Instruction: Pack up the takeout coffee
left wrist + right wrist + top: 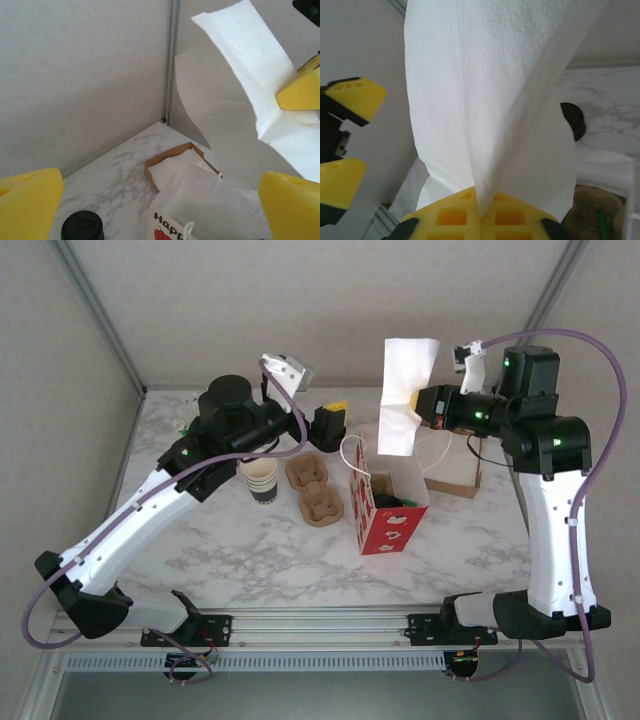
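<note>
The takeout coffee is hidden. My right gripper [422, 405] [481, 212] is shut on a white paper napkin [405, 380] [485, 95] [250, 60], held in the air above the back of the red gift bag [390, 525] [172, 226]. Something brown with a green stick lies inside the bag [597, 212]. My left gripper [335, 420] [160, 210] is open and holds nothing. It hovers behind the brown pulp cup carriers [315, 490], facing the napkin, with its yellow fingers [355, 95] apart.
A stack of nested paper cups [260, 480] stands left of the carriers. A black stack of lids [82, 226] [572, 120] sits near the left gripper. An open cardboard box of napkins [455, 482] [172, 165] lies right of the bag.
</note>
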